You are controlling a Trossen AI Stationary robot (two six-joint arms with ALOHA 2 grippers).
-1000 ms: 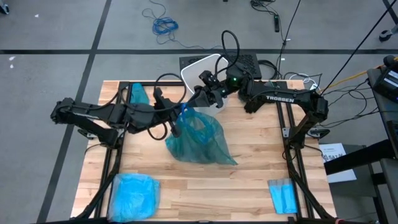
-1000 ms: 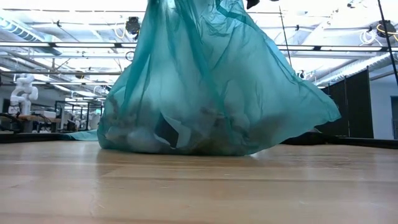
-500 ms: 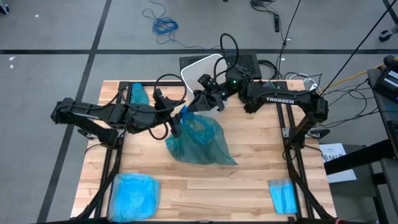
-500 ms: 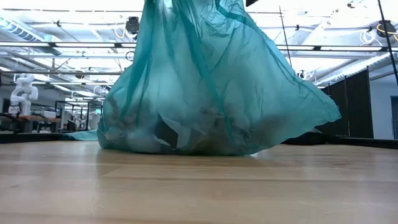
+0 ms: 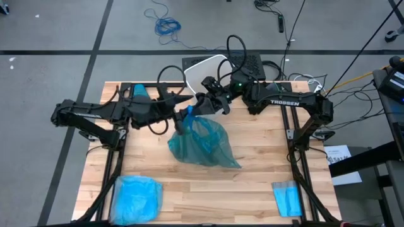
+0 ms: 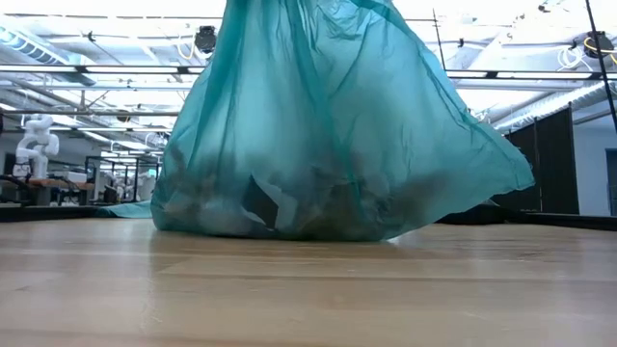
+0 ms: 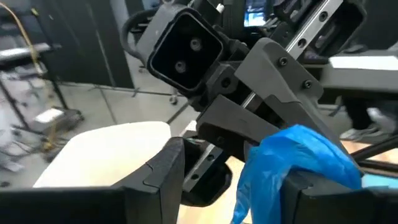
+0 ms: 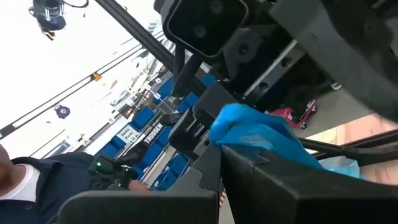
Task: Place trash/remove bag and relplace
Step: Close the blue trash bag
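At the centre of the high view the bag (image 5: 201, 142) sits on the desk (image 5: 252, 176), trash (image 6: 280, 207) pooled at its bottom. The right gripper (image 5: 203, 108) pinches its gathered neck, keeping it upright; the left gripper (image 5: 181, 118), fingers spread, brackets that neck.

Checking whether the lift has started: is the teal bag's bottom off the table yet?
No, in the low view the bag still sits with its trash-filled bottom on the table.
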